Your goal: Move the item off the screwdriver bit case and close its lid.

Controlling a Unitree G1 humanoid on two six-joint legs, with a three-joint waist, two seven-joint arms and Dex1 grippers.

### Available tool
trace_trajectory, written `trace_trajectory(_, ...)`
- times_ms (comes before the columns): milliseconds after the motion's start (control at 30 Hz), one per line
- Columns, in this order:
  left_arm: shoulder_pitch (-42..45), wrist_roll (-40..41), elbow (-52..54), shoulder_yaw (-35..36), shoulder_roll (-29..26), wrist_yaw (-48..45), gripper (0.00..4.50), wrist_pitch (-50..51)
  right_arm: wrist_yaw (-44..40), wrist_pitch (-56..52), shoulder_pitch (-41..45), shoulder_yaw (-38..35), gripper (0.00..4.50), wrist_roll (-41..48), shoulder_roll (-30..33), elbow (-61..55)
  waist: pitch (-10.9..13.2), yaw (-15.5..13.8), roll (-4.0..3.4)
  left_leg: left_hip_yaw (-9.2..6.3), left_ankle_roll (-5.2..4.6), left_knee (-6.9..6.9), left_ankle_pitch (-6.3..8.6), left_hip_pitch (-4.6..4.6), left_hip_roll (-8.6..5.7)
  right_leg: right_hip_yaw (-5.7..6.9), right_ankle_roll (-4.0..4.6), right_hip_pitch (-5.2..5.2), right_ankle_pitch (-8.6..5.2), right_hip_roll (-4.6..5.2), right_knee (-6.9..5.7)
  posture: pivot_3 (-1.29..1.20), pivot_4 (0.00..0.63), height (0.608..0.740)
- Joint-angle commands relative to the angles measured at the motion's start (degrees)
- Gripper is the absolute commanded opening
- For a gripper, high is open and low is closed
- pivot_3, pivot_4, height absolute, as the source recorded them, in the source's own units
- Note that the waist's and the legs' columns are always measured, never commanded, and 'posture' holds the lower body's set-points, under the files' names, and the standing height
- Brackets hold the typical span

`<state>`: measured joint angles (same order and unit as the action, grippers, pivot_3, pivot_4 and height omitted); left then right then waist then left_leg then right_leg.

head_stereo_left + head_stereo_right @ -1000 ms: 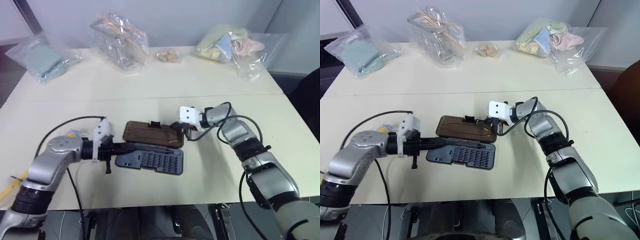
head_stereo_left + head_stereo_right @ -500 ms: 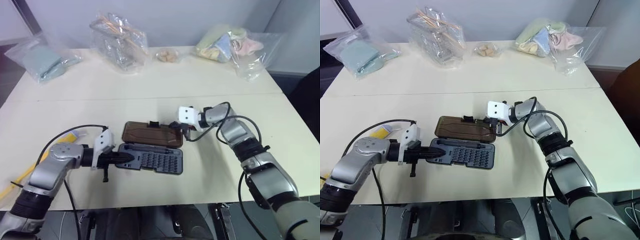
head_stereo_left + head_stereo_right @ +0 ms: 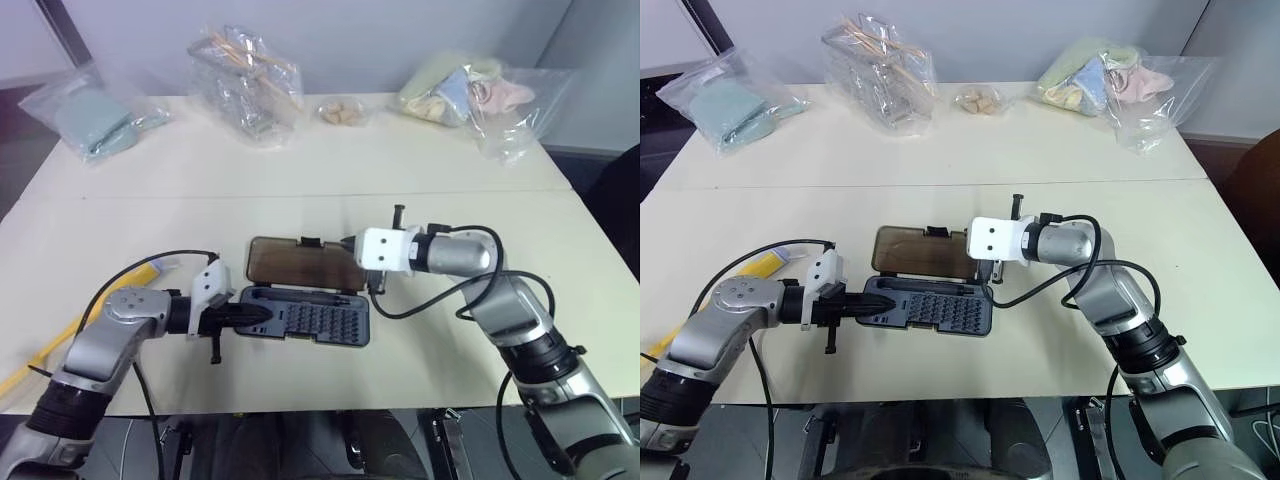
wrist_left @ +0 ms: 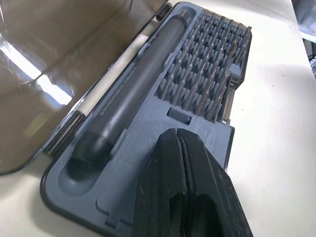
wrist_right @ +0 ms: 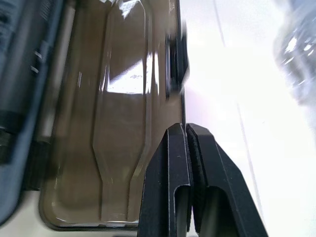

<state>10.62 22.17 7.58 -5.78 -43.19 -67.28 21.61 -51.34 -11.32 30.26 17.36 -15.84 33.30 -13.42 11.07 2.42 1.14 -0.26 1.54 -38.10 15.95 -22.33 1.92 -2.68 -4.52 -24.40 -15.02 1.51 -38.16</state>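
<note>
The screwdriver bit case [image 3: 310, 320] lies open in the middle of the table, rows of bits and a dark driver handle [image 4: 133, 94] in its tray. Its smoky brown lid [image 3: 298, 264] lies folded back behind the tray. My left gripper [image 3: 255, 315] is shut, its tips resting on the tray's left end [image 4: 177, 136]. My right gripper [image 3: 347, 242] is shut and hovers at the lid's right end, over its edge [image 5: 186, 127]. The yellow item [image 3: 150, 270] lies on the table to the left, off the case, partly hidden by my left arm.
Along the far edge of the table [image 3: 450, 170] sit a bag of green cloth [image 3: 95, 120], a clear bag with sticks [image 3: 245, 80], a small packet [image 3: 340, 110] and a bag of pastel cloths [image 3: 470, 90]. Cables loop off both wrists.
My right arm swung its elbow out, rose and drew back, its gripper still at the lid's right end. My left gripper sank a little at the case's left end. The lid now lies less flat.
</note>
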Motion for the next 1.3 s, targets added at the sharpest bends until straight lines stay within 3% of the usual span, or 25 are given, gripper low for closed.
trace_trajectory(33,-0.6,2.8,2.9,1.5,0.2,0.9,0.0,3.6,2.1,2.4,-0.7,0.0,0.06,-2.1,1.0,-3.4,0.0,0.0,0.0,0.0,0.0,0.0,0.0,0.0,0.0,0.0,0.0,0.0,0.0,0.0,0.0,0.0,0.15,0.737)
trace_trajectory(200,2.2,12.2,8.7,7.0,0.0,3.1,0.0,13.2,1.9,0.9,-1.6,-0.5,0.06,-0.3,-0.1,-3.5,0.0,0.0,0.06,-0.04,0.0,-0.01,0.0,-0.05,0.01,0.01,-0.01,-0.02,0.0,-0.01,0.0,0.0,0.15,0.737)
trace_trajectory(367,0.0,9.2,9.8,5.0,-1.8,2.0,0.0,10.8,-2.4,-13.3,2.1,-4.6,0.06,11.4,-5.0,-0.4,0.0,0.2,0.03,-0.02,0.0,-0.01,0.0,-0.03,0.01,-0.01,-0.01,-0.02,0.0,-0.01,0.0,0.0,0.15,0.737)
trace_trajectory(467,-0.9,6.5,7.8,3.4,-2.0,1.6,0.0,7.9,-6.4,-18.3,6.4,-5.3,0.95,16.0,-5.1,6.1,0.0,0.1,0.03,-0.03,0.0,-0.01,0.0,-0.02,0.01,0.0,0.01,-0.02,0.0,-0.01,-0.01,0.0,0.15,0.737)
trace_trajectory(600,-1.6,4.1,5.6,2.3,-2.2,0.5,0.0,4.9,-10.0,-18.7,10.4,-3.1,2.91,17.6,-4.4,13.9,0.0,-0.2,0.03,-0.04,0.0,-0.01,0.0,-0.05,0.01,0.04,0.02,-0.02,0.0,0.01,0.05,0.0,0.15,0.737)
trace_trajectory(1000,-1.7,1.0,1.0,1.4,-1.1,-0.3,0.0,0.9,-9.9,-13.1,17.4,0.0,2.91,16.0,-8.6,34.8,0.1,0.1,0.03,-0.01,0.0,0.02,0.0,-0.08,0.01,0.03,0.0,-0.05,0.0,0.01,0.06,0.0,0.15,0.737)
trace_trajectory(1100,-1.9,0.8,1.0,1.3,-1.0,-0.4,0.0,0.7,-10.0,-10.2,17.7,1.5,2.05,14.5,-9.0,38.6,0.1,0.1,0.03,0.0,0.0,0.02,0.0,-0.08,0.01,0.03,0.0,-0.05,0.01,0.02,0.06,0.0,0.15,0.737)
trace_trajectory(1233,-2.1,0.7,1.2,1.2,-0.9,-0.4,0.0,0.8,-10.1,-7.1,17.7,2.0,0.01,13.4,-9.4,42.1,0.0,0.1,0.04,-0.01,0.0,0.02,0.0,-0.06,0.01,0.03,0.0,-0.05,0.01,0.01,0.05,0.0,0.15,0.737)
trace_trajectory(1300,-2.3,0.7,1.4,1.3,-0.9,-0.4,0.0,0.9,-10.4,-5.7,17.5,2.2,0.01,12.8,-9.3,42.8,0.0,0.3,0.08,-0.02,0.0,0.03,0.0,-0.01,0.05,0.04,0.0,-0.01,0.01,-0.03,0.05,0.0,0.15,0.737)
